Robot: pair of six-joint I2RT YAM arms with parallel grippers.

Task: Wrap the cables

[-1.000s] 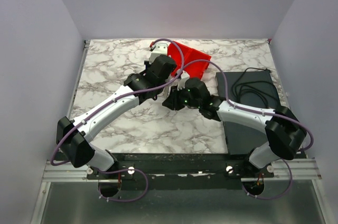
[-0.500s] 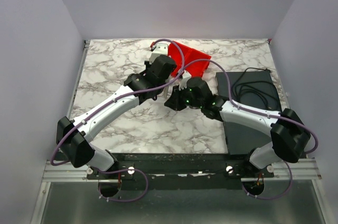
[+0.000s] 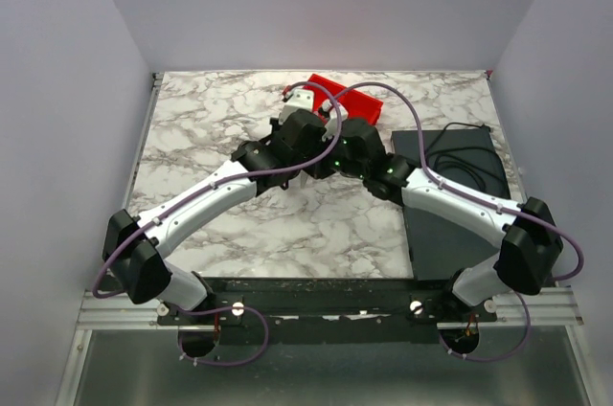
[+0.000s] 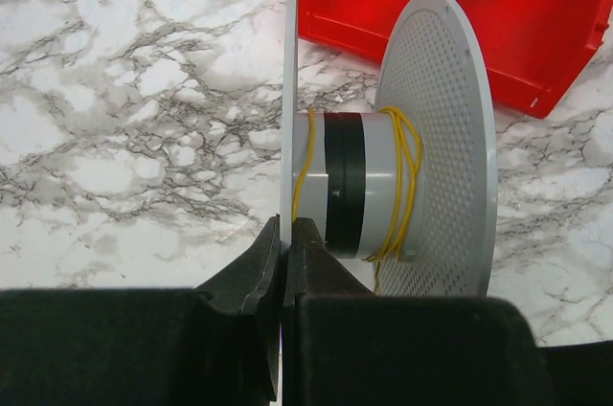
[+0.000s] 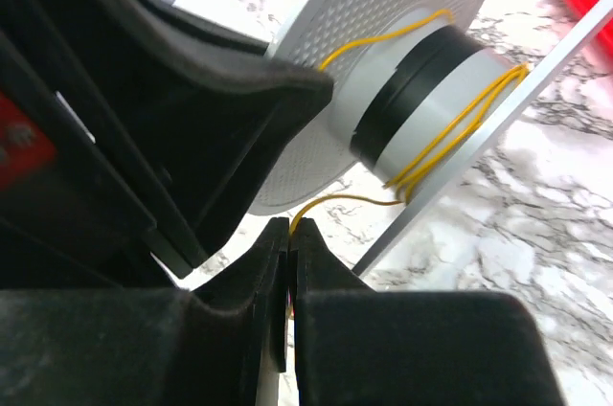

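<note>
The left pincer (image 4: 283,234) is seen clamped on the thin edge of one flange of a grey spool (image 4: 369,186), which is held over the marble worktop (image 4: 124,90) near a red bin (image 4: 460,13). The thin yellow cables (image 4: 410,171) are looped loosely round the spool's core, and a trailing strand is pinched in the closed right pincer (image 5: 289,234).

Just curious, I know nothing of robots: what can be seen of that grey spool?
The spool looks like pale grey plastic: two round discs, one perforated, joined by a hub with a black band. A few loops of yellow wire circle the hub. It is held on edge over the marble table, the left fingers pinching one disc's rim.
</note>
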